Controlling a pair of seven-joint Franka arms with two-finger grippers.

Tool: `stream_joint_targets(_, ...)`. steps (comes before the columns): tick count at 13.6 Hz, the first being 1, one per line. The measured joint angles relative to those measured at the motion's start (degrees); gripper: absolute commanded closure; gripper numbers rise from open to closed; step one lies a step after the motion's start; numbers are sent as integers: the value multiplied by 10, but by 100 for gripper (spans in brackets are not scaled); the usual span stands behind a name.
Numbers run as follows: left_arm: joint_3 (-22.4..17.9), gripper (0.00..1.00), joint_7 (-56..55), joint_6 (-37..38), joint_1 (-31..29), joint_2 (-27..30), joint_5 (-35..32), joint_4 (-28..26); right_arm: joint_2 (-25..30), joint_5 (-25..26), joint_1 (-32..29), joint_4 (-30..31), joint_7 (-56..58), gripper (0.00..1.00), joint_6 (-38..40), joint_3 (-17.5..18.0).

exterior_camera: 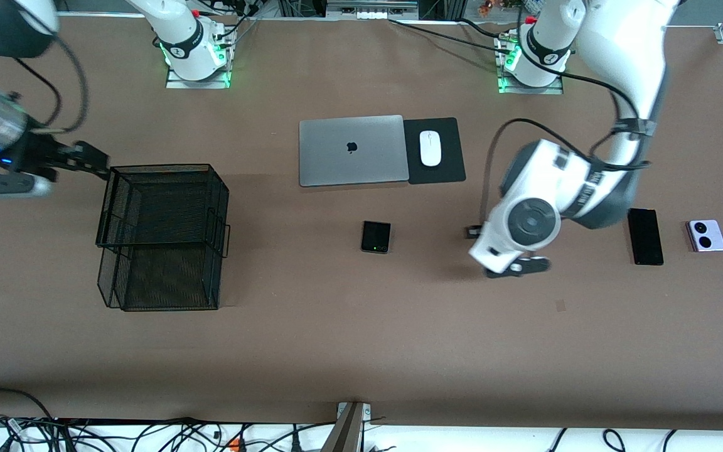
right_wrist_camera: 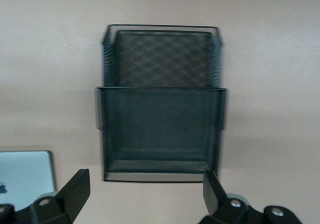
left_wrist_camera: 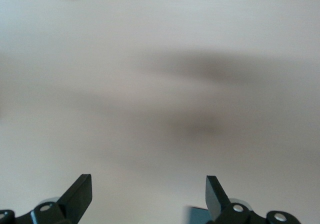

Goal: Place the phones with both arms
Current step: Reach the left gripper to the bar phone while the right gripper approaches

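Left black two-finger gripper (exterior_camera: 515, 267), fingers spread wide and holding nothing, hangs low over bare brown table (exterior_camera: 361, 351), between the small square black folded phone (exterior_camera: 376, 236) and the long slim black slab phone (exterior_camera: 645, 236); neither phone touches it. The small square lilac-white phone with two black circles (exterior_camera: 705, 235) lies just beside the slab, toward the left arm's end of the table. Right black two-finger gripper (exterior_camera: 88, 160), likewise wide open and empty, is up over the table by the rim of the two-tier black wire-mesh basket (exterior_camera: 164, 235), well apart from all three phones. A closed silver laptop (exterior_camera: 352, 150) lies beside a black mouse pad (exterior_camera: 446, 166) bearing a white computer mouse (exterior_camera: 430, 148).
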State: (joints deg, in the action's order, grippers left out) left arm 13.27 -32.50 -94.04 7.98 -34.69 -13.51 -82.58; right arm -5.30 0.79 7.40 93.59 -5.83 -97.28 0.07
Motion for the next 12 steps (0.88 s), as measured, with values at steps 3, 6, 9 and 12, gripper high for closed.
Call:
stream_joint_targets(3, -4, 0, 98, 37, -54, 0, -80, -3, -35, -1, 84, 0, -114, 0, -44, 3)
stream_joint_targets(6, -6, 0, 197, 38, -138, 0, -109, -5, -90, -1, 186, -13, -249, 0, -93, 5)
stream_joint_targets(9, -6, 0, 277, -13, -226, -2, -110, -19, -178, 0, 277, -78, -369, 0, -127, 6)
stream_joint_targets(12, -6, 0, 352, -98, -290, -13, -110, -46, -262, 0, 334, -147, -440, 0, -164, 5)
